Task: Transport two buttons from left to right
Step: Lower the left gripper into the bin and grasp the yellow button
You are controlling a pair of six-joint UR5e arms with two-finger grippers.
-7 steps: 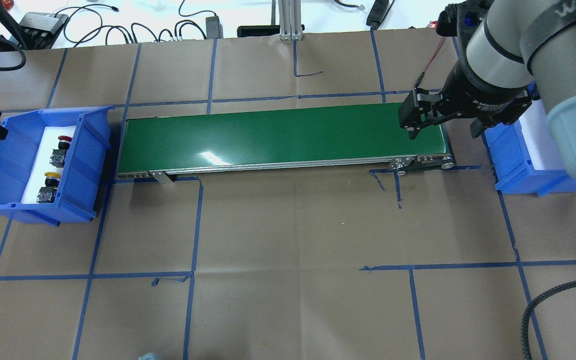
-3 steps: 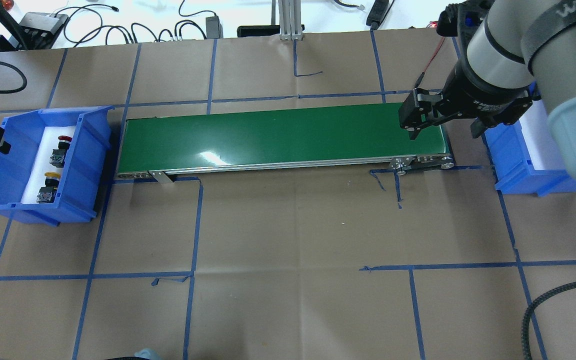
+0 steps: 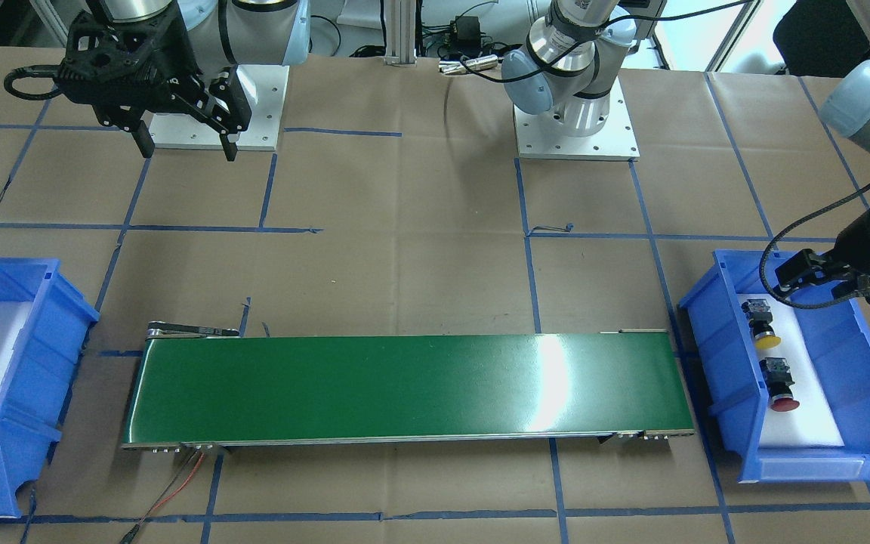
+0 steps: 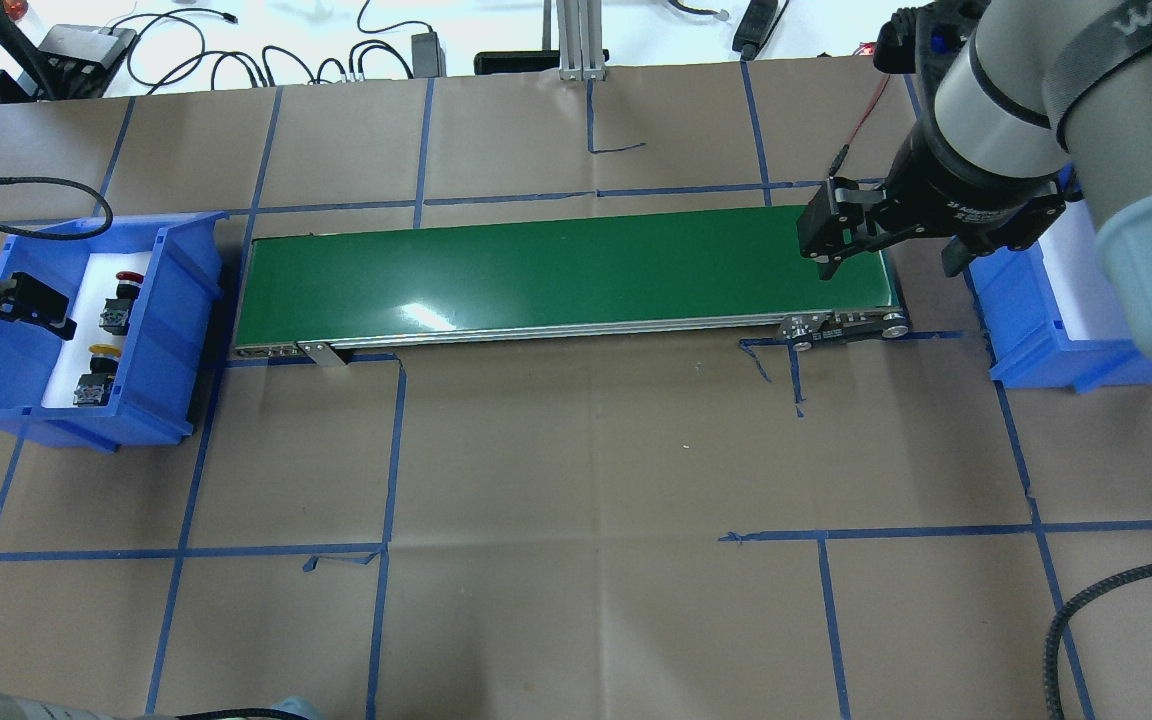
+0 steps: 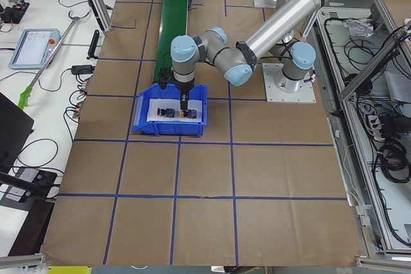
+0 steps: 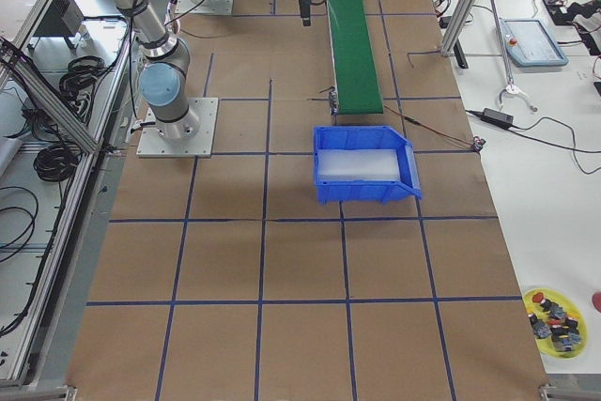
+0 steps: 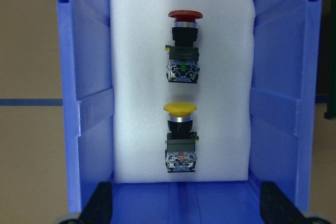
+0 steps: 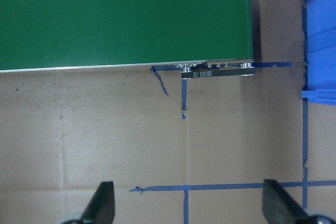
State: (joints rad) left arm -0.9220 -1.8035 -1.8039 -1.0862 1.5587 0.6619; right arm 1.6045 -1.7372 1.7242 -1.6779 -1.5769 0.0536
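Two buttons lie on white foam in the left blue bin [image 4: 176, 300], caps toward the far side. The red button [image 4: 122, 296] [image 7: 182, 45] is the farther one, the yellow button [image 4: 99, 370] [image 7: 180, 135] the nearer. Both show in the front-facing view, red [image 3: 781, 389] and yellow [image 3: 761, 325]. My left gripper [image 4: 11, 312] [image 3: 831, 291] [image 7: 189, 211] is open and empty, above the bin's outer side. My right gripper [image 4: 886, 262] [image 3: 187, 145] [image 8: 189, 211] is open and empty, above the table near the conveyor's right end.
A green conveyor belt [image 4: 556, 265] [image 3: 405, 385] [image 8: 126, 19] runs between the left bin and a second blue bin [image 4: 1036, 330] [image 3: 20, 423] [image 6: 366, 190] with bare white foam. Cables and devices lie along the table's far edge [image 4: 236, 50].
My left gripper has come in from the left edge and now hangs over the left bin. The right gripper has hardly moved. The buttons have not moved.
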